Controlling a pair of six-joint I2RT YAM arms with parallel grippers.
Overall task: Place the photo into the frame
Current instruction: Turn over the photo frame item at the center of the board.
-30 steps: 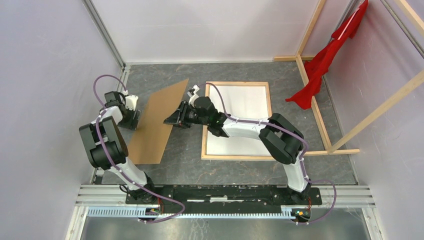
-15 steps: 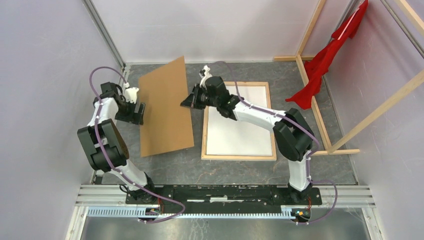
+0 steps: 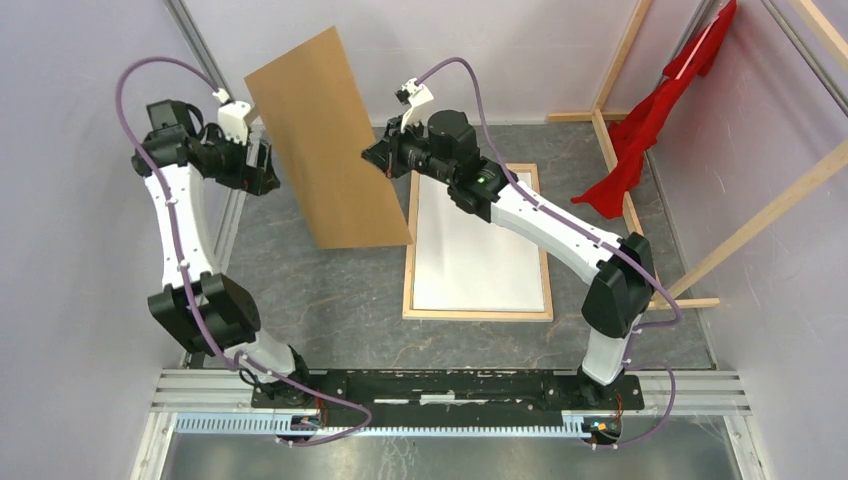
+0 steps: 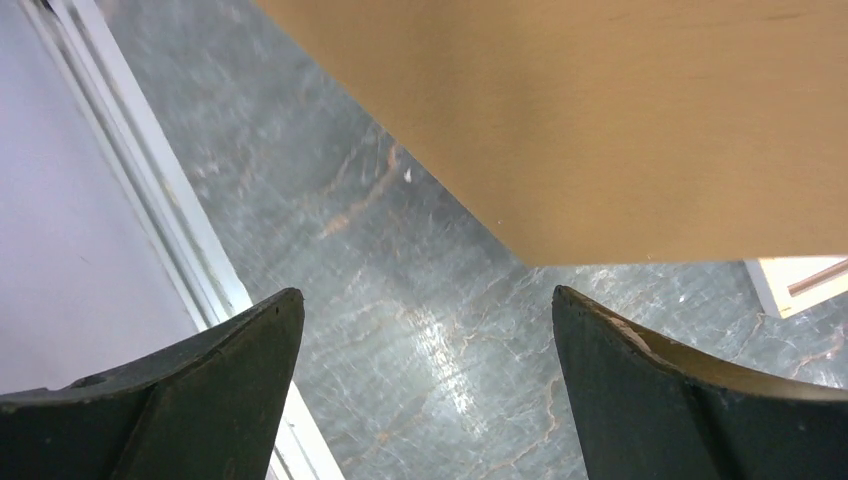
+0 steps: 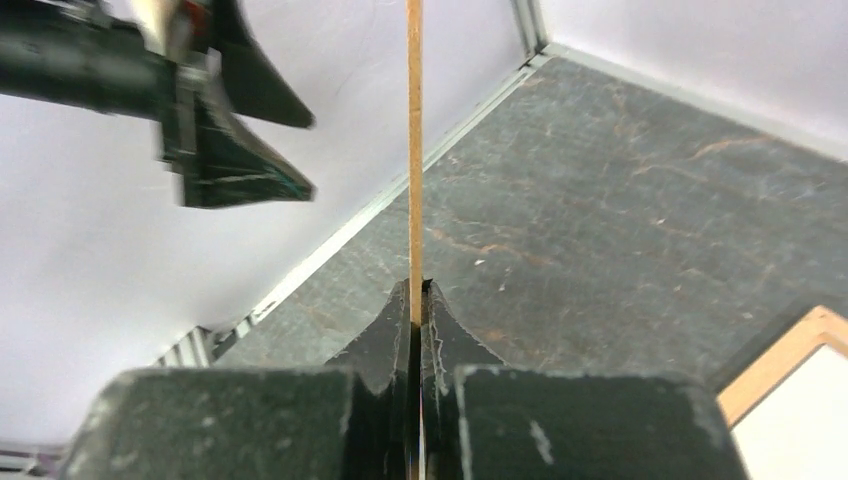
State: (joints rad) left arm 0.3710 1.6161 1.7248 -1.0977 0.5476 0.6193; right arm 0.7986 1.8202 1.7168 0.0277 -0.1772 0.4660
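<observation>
Nearest the arm bases, the frame (image 3: 476,315) lies flat on the grey worktop (image 3: 330,290) with its bare wood side up. The white sheet filling its opening is, as I judge it, the photo (image 3: 480,240) lying picture side down. No printed side shows, so this cannot be confirmed.

Beyond the frame's far-left corner, the brown backing board (image 3: 325,140) is held in the air. It is tilted steeply, and its lower right corner hangs by the middle of the frame's left side. The right claw (image 3: 385,160) is clamped on the board's right edge. In the wrist view its jaws (image 5: 415,290) pinch the thin board, which is seen edge-on between them. On the board's other side the left claw (image 3: 262,165) stands wide open and grips nothing. Its wrist view shows both fingers (image 4: 230,400) spread over bare worktop, with the board (image 4: 620,110) above and apart from them.

At the far right are bare wooden beams (image 3: 640,240) and a red cloth (image 3: 650,120), well apart from the work.

The step in hand looks like handling the backing board while the photo rests in the frame. If the photo is seated squarely, the next move is to lay the board flat over it. That calls for turning the board level, squaring its edges with the frame's recess and lowering it without shifting the sheet. The open left claw is well placed to steady the free edge.
</observation>
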